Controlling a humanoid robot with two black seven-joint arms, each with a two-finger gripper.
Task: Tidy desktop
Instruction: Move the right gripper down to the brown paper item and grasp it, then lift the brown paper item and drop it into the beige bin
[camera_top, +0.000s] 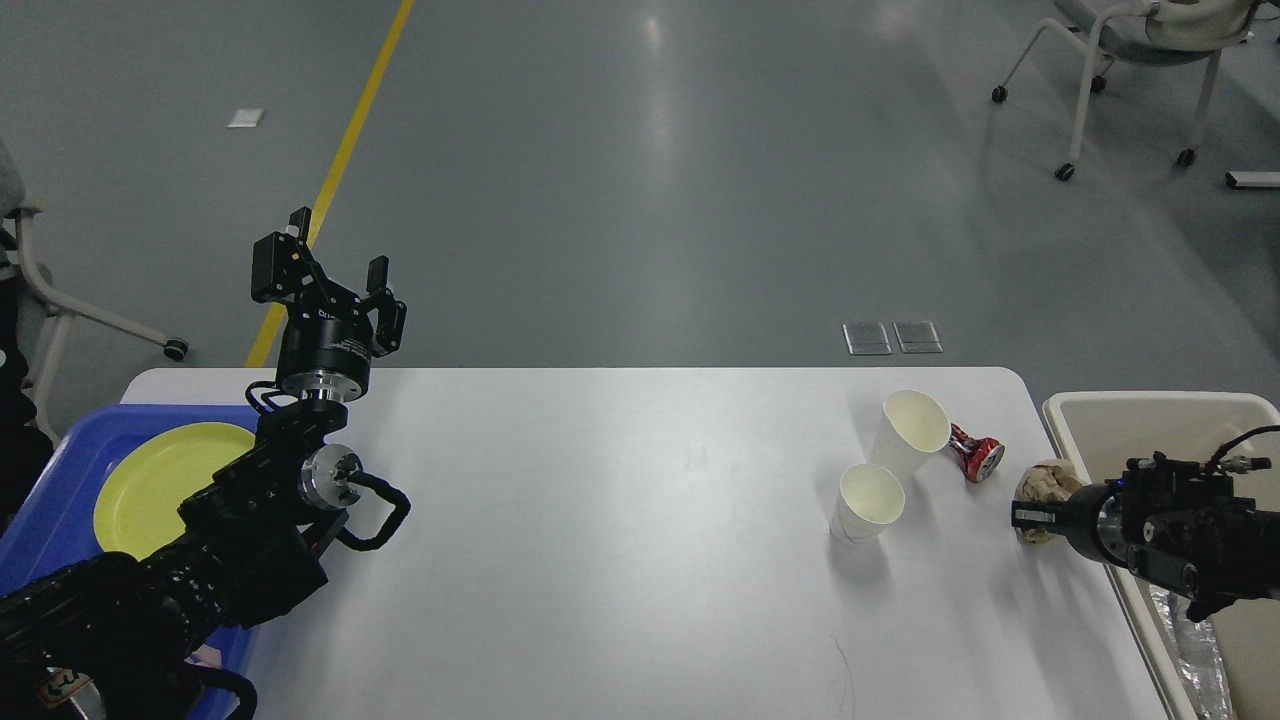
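Fingers of our right gripper are at the crumpled paper for disposal beside the bin, whether gripping it or not is unclear; our left gripper, parted, holds nothing.

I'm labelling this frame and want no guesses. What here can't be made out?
- Right hand: end-on and dark, partly hiding the crumpled paper; open or shut, and whether it grips the paper, unclear.
- Bin: cut off by the right edge, its inside partly hidden by the arm.
- Tray: covered by the left arm.
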